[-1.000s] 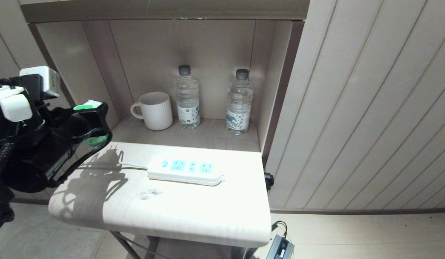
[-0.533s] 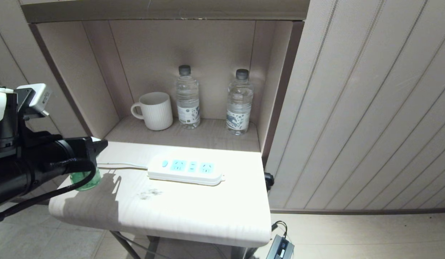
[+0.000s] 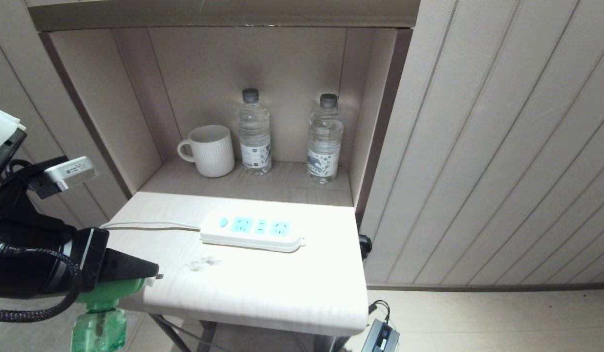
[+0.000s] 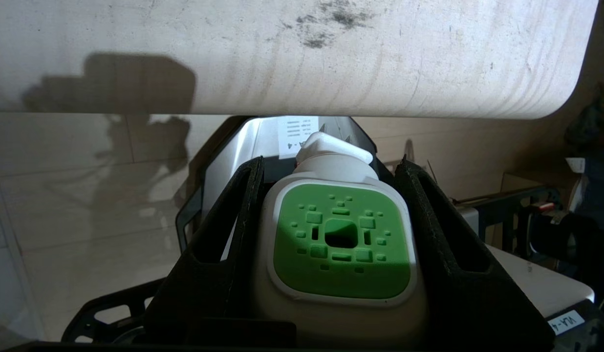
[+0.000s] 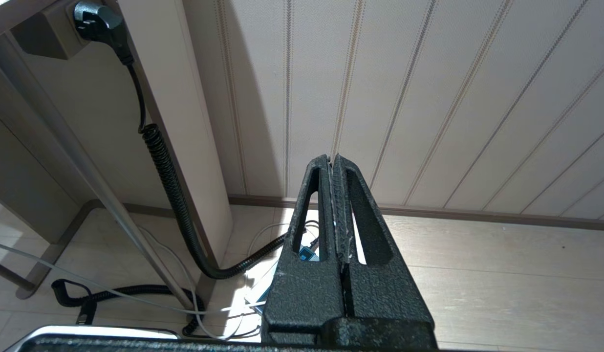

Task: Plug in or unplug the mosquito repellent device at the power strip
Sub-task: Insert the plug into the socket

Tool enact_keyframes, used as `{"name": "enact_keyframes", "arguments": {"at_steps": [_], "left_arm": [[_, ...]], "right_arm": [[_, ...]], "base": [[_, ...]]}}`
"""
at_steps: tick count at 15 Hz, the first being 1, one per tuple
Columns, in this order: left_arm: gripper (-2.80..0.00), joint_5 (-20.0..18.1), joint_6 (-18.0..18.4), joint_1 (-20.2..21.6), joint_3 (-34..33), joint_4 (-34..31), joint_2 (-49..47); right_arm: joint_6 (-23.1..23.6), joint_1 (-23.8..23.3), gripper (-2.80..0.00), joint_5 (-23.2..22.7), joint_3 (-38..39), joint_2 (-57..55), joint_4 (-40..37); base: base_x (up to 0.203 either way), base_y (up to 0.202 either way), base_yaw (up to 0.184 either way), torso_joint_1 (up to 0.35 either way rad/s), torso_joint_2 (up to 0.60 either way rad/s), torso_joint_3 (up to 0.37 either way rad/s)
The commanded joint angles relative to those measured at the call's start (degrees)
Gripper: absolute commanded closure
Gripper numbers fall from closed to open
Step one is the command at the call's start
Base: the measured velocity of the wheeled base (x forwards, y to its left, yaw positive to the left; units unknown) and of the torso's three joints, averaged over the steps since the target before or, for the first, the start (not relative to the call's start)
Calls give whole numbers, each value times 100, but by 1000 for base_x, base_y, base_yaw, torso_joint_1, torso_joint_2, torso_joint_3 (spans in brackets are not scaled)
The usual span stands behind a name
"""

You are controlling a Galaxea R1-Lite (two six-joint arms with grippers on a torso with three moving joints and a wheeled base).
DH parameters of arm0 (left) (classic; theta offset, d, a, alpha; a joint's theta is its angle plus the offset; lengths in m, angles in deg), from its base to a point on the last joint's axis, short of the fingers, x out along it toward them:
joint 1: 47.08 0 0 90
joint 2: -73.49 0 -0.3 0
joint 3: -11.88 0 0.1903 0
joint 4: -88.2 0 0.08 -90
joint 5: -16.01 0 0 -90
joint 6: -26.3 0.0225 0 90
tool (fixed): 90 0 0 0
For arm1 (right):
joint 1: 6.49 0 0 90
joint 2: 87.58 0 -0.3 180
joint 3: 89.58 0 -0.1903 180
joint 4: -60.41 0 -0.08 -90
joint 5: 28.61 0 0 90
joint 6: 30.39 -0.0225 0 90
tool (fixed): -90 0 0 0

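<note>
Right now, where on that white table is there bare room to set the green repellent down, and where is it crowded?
Bare table lies in front of the power strip, toward the near edge, and to its right. The cord crosses the left side. The alcove behind is crowded with a mug and two water bottles.

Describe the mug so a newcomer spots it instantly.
Look into the recessed wall niche behind the white table. On its floor three things stand in a row; the mug is leftmost, opaque white with a handle, unlike the two clear bottles beside it.
</note>
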Motion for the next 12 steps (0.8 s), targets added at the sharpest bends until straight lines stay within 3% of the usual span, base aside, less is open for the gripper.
{"name": "enact_keyframes", "arguments": {"at_steps": [1,6,11,12], "left_arm": [[0,-29,-28,7,111,-105,-127],[0,-32,1,156,6,-78,-215],[0,-73,183,737,50,-26,-338],[0,-230,214,788,47,-26,-396]], "right_arm": [[2,1,0,-2,0,-5,-2],[2,1,0,-2,0,-5,-2],[2,1,0,-2,0,-5,-2],[2,1,0,-2,0,-5,-2]], "base": [[0,0,0,0,0,0],[0,0,0,0,0,0],[0,0,0,0,0,0],[0,0,0,0,0,0]]}}
